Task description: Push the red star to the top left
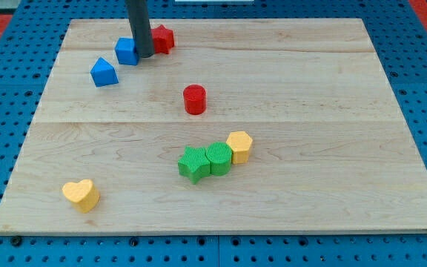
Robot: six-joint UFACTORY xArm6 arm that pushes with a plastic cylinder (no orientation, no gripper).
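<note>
The red star lies near the board's top edge, left of the middle, partly hidden behind my rod. My tip rests on the board just left of and below the star, wedged between it and a blue cube. The rod rises out of the view's top.
A blue house-shaped block lies left of and below the blue cube. A red cylinder stands mid-board. A green star, green cylinder and yellow hexagon form a row. A yellow heart sits bottom left.
</note>
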